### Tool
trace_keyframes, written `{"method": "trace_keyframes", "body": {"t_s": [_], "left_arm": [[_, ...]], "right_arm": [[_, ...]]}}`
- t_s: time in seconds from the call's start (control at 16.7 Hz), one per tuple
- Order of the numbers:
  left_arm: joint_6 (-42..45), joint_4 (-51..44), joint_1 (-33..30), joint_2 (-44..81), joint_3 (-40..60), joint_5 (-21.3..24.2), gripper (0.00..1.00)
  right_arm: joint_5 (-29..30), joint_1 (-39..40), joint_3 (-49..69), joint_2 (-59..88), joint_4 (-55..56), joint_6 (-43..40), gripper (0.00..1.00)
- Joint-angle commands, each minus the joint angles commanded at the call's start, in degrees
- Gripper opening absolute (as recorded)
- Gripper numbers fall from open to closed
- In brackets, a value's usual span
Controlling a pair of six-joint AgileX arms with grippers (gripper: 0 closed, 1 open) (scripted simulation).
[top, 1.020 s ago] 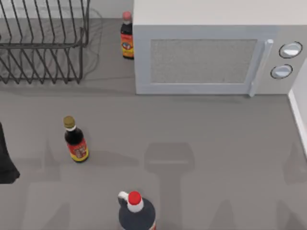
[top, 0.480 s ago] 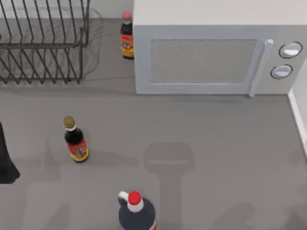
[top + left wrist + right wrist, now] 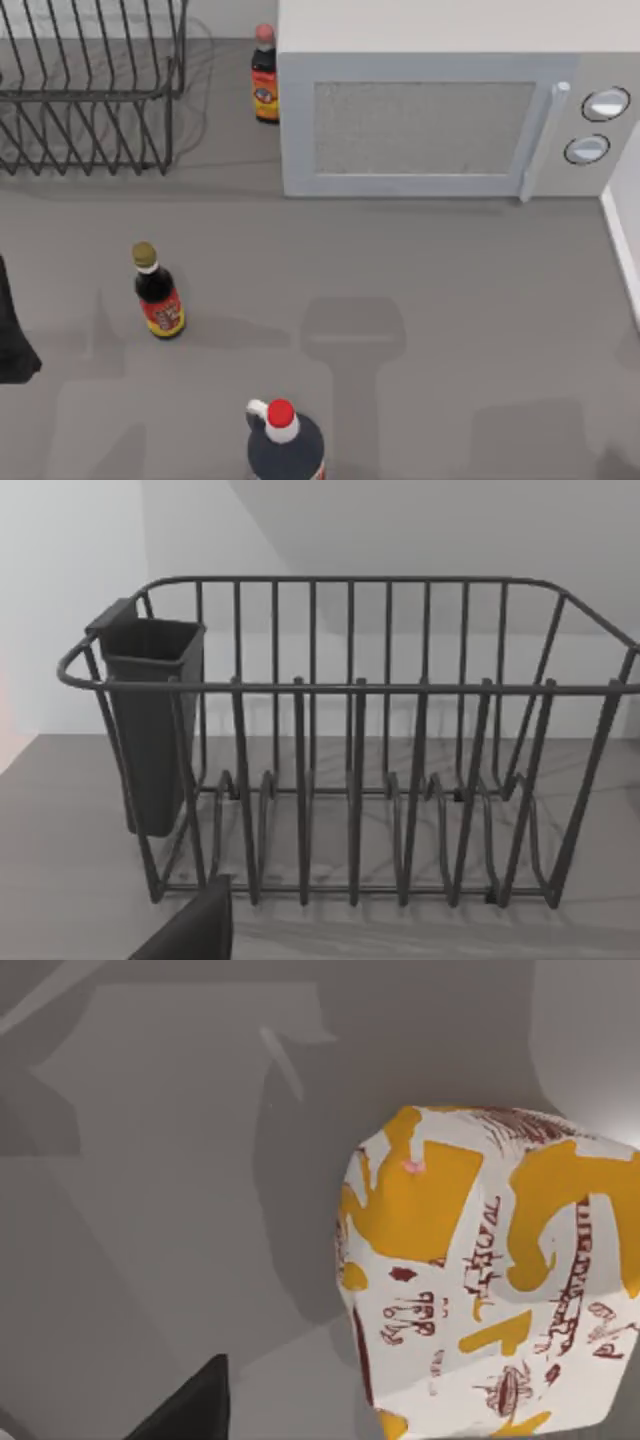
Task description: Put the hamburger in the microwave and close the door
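The hamburger (image 3: pixel 480 1270), a whitish wrapped lump with yellow-orange patches and dark red print, lies on the grey table close under my right wrist camera. A dark part of my right gripper (image 3: pixel 190 1405) shows beside it, apart from it. The microwave (image 3: pixel 450 30) stands at the table's back right. Its door (image 3: pixel 420 130) with the speckled window is shut, and the white bar handle (image 3: pixel 540 140) stands next to two round knobs (image 3: pixel 605 103). My left arm (image 3: pixel 12 340) is parked at the left edge, and a dark part of my left gripper (image 3: pixel 195 930) faces the dish rack.
A black wire dish rack (image 3: pixel 90 100) with a dark cutlery cup (image 3: pixel 150 720) fills the back left. Sauce bottles stand at the left (image 3: pixel 158 292), at the front middle (image 3: pixel 285 440) and beside the microwave (image 3: pixel 264 75). A pale ledge (image 3: pixel 625 220) borders the right side.
The arm shadows at the table's front right have shifted. The bottles, the microwave and the left arm have stayed put.
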Motion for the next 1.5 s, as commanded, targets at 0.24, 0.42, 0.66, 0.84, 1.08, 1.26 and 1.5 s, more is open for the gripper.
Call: {"method": "trace_keyframes", "body": {"t_s": [0.24,0.42,0.66,0.84,1.08,1.26,1.5], "left_arm": [[0.0,0.0,0.0,0.0,0.0,0.0,1.0],[0.0,0.0,0.0,0.0,0.0,0.0,1.0],[0.0,0.0,0.0,0.0,0.0,0.0,1.0],[0.0,0.0,0.0,0.0,0.0,0.0,1.0],[0.0,0.0,0.0,0.0,0.0,0.0,1.0],[0.0,0.0,0.0,0.0,0.0,0.0,1.0],[0.0,0.0,0.0,0.0,0.0,0.0,1.0]], "right_arm": [[0.01,-0.29,0.74,0.8,-0.96,-0.86,1.0],[0.0,-0.03,0.43,0.7,-0.62,-0.76,1.0],[-0.02,-0.02,-2.94,4.29,6.1,-0.55,1.0],[-0.01,-0.08,-7.28,8.75,15.9,-0.51,1.0],[-0.02,-0.07,-10.94,12.58,22.55,-0.45,1.0],[-0.02,-0.07,-11.04,12.69,22.71,-0.46,1.0],[-0.02,-0.07,-11.04,12.69,22.71,-0.46,0.77]]}}
